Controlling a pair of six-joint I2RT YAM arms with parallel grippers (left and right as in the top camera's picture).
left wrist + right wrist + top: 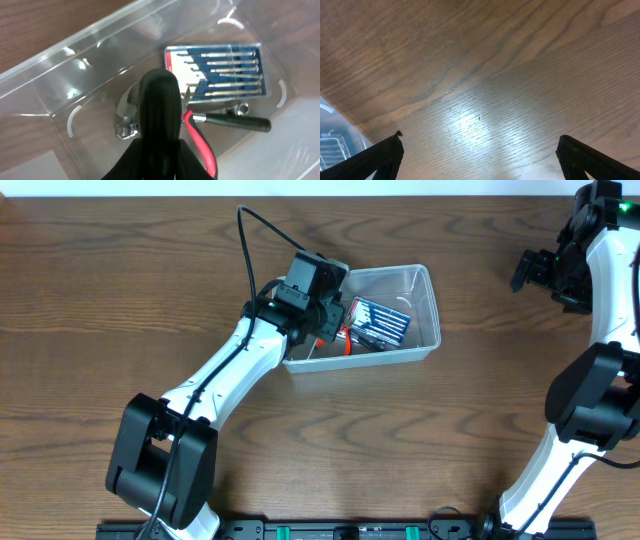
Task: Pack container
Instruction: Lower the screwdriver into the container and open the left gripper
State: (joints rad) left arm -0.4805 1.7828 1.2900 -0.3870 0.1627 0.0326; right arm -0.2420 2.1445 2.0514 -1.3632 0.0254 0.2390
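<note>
Pointing into the container (422, 292), left claw (159, 86) closed

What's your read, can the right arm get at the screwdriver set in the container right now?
Probably yes. The screwdriver set lies uncovered in the right half of the container, and the right gripper stands open off to the right. The left gripper hovers above and to the side of the set, so clearance looks tight.
</note>
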